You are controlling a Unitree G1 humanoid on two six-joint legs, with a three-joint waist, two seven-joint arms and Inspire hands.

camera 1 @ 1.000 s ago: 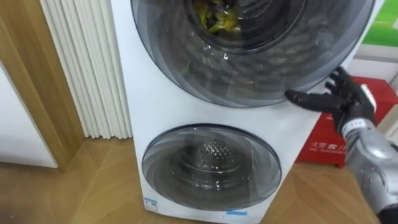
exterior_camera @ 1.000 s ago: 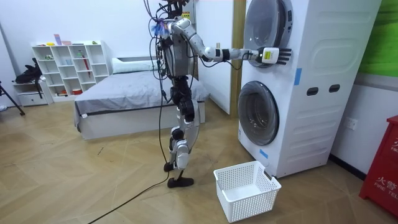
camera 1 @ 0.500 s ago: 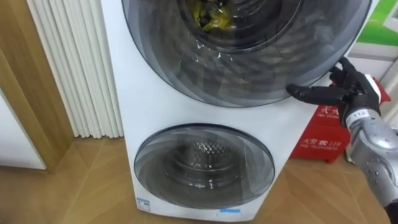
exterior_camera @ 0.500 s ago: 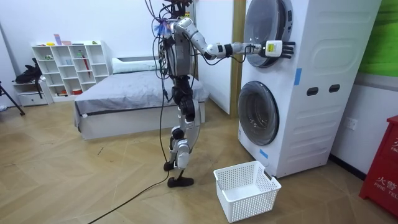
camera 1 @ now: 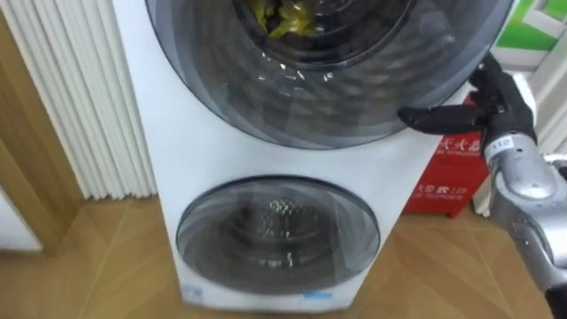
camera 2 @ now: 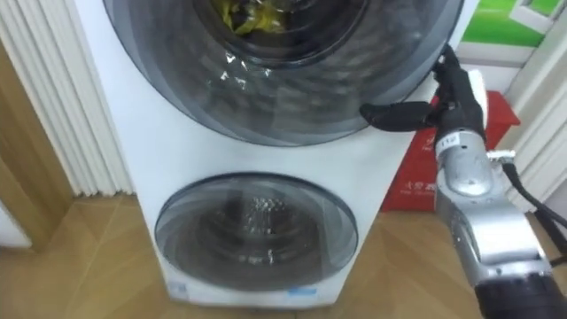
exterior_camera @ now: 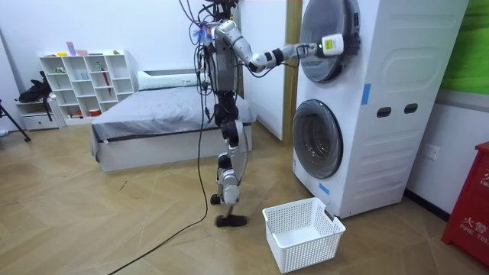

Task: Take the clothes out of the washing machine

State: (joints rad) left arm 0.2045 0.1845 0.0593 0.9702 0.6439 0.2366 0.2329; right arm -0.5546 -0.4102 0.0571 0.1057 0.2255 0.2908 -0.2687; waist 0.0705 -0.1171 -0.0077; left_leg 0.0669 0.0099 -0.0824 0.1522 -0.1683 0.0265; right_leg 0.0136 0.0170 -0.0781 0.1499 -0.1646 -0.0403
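**Presently: right robot hand (camera 1: 498, 96) at the upper door's rim**

Right robot hand sits at three o'clock on the closed upper door (camera 1: 328, 89) of the washing machine (camera 1: 151, 133); it is spread. Yellow clothes (camera 1: 279, 16) lie in the drum, at ten o'clock from it. Judged soft, light and limp: take a bunched fold. White print on the red box (camera 1: 443, 177), at five o'clock, is illegible.

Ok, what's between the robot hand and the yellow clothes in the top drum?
The shut glass of the upper door: in the eye views the right robot hand is at its right rim, and the yellow clothes show through it.
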